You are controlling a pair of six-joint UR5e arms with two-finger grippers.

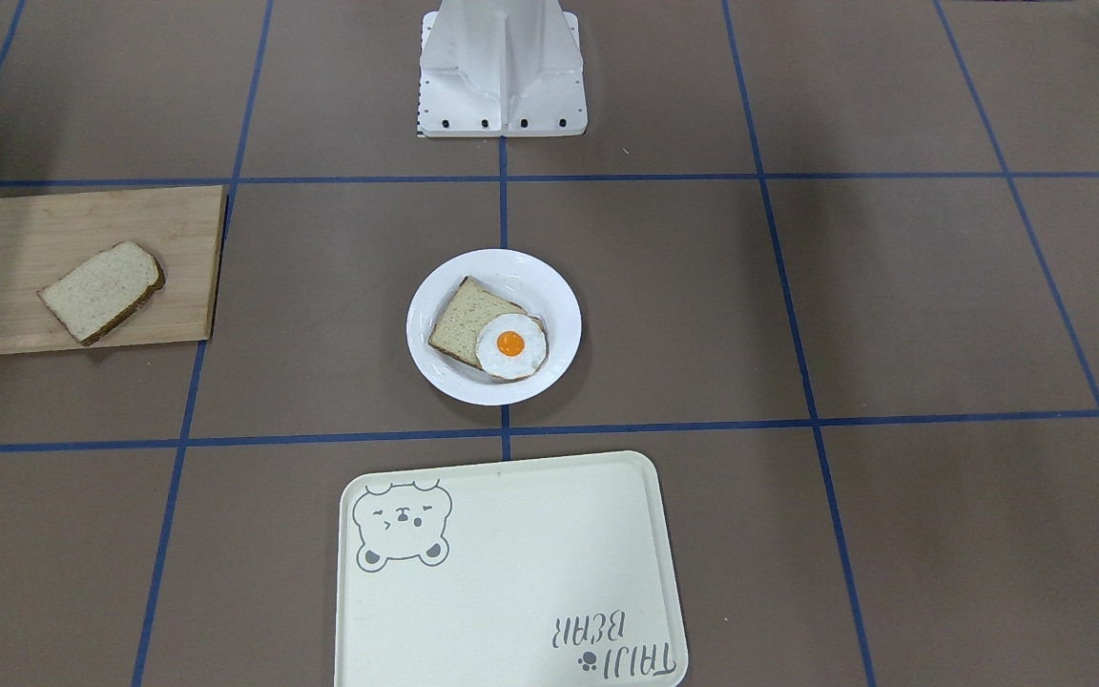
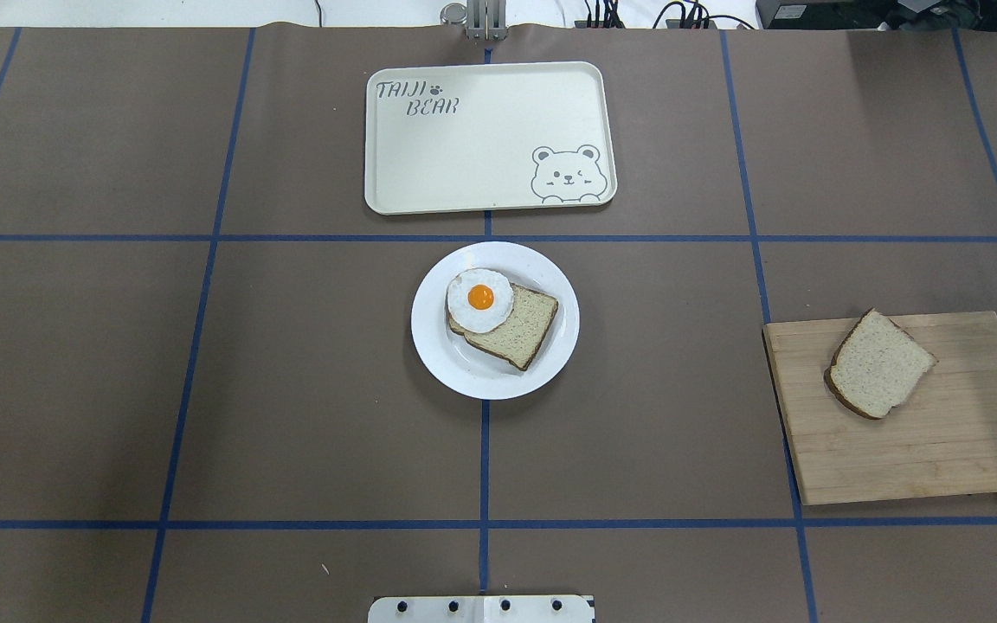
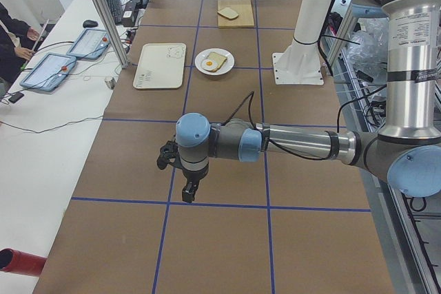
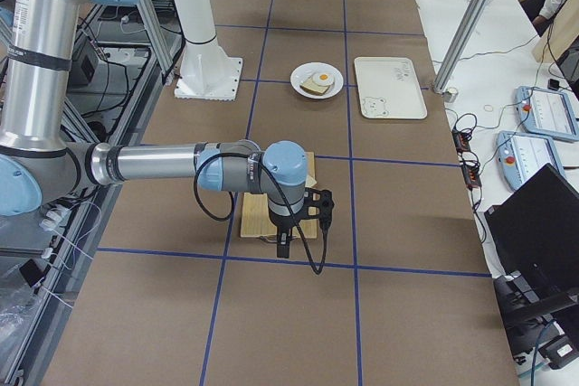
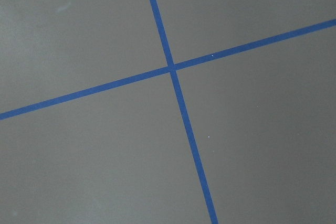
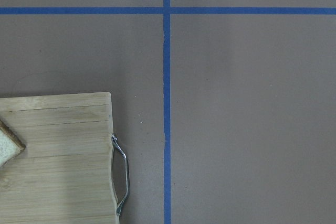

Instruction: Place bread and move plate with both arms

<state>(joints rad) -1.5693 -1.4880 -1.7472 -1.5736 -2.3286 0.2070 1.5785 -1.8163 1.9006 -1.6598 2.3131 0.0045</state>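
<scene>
The bread (image 2: 879, 363) lies on a wooden cutting board (image 2: 940, 450) at the table's right; it also shows in the front view (image 1: 101, 291), and its corner shows in the right wrist view (image 6: 8, 148). The white plate (image 2: 429, 346) sits at the table's middle (image 1: 564, 324) and holds a second slice (image 2: 520, 329) with a fried egg (image 2: 479, 300) on it. My left gripper (image 3: 187, 196) hangs over bare table far to the left. My right gripper (image 4: 282, 249) hangs over the board's handle end. I cannot tell if either gripper is open or shut.
A cream tray with a bear drawing (image 2: 485, 130) lies just beyond the plate. The white pedestal base (image 1: 502, 67) stands on the robot's side of the plate. The board's metal handle (image 6: 122, 174) faces outward. Operators' tablets (image 3: 48, 70) lie on a side table.
</scene>
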